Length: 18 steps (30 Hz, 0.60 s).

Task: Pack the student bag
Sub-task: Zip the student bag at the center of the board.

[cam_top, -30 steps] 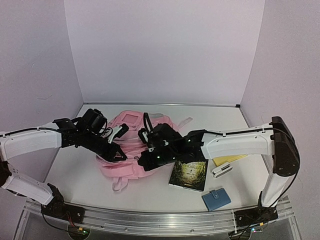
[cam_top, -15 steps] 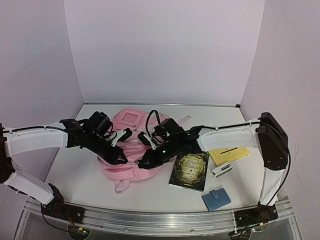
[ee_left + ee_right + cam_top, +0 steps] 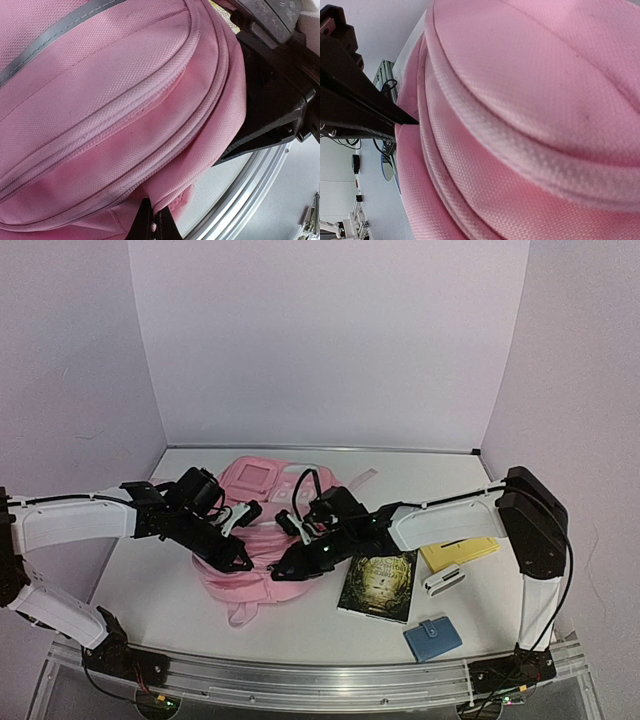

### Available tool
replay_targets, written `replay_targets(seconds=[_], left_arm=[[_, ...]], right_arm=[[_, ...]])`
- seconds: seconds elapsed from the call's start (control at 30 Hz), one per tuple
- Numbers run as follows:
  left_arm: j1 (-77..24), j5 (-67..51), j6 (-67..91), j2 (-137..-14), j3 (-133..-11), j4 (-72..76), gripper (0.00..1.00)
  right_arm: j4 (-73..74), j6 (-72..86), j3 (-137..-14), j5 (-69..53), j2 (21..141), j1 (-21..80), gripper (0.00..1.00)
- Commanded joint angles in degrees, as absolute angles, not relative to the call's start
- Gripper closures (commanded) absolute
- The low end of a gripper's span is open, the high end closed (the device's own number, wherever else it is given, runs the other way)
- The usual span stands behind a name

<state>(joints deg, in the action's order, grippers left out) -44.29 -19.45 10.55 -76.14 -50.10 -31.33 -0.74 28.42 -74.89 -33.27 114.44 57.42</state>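
Left gripper (image 3: 240,560) clamped tight on large pink fabric backpack (image 3: 262,585) edge, probably steadying it. Right gripper (image 3: 290,565) alongside; can't tell its gap.

Even, diffuse light with lilac cast; soft shadows on the desk (image 3: 150,590). Wrist views: student bag (image 3: 100,110) weave sharp, background bright, slightly soft.

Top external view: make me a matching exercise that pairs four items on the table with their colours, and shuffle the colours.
Things:
1. student bag
2. book
3. wallet
4. notepad

Colours:
a. blue
b. yellow
c. pink
d. dark, with a greenish cover picture

Pairs: 1-c; 2-d; 3-a; 4-b
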Motion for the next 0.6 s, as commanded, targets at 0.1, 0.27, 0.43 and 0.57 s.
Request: replay_targets(seconds=[0.1, 0.27, 0.43, 0.57], left_arm=[[-44.65, -24.08, 11.90, -73.60, -50.63, -26.93, 1.00], [-44.61, -24.07, 12.29, -73.22, -50.04, -26.53, 1.00], [-44.64, -24.10, 12.34, -73.29, -49.79, -26.41, 1.00], [-44.64, -24.31, 12.23, -73.75, -49.96, -26.49, 1.00]], right_arm=[[-5.47, 30.22, -73.42, -30.16, 114.37, 55.96, 0.81], [-6.65, 30.74, -72.00, -29.08, 111.68, 55.02, 0.85], [-8.05, 31.38, -71.41, -30.02, 110.77, 54.78, 0.85], [-9.08, 31.90, -70.99, -30.28, 110.47, 54.76, 0.82]])
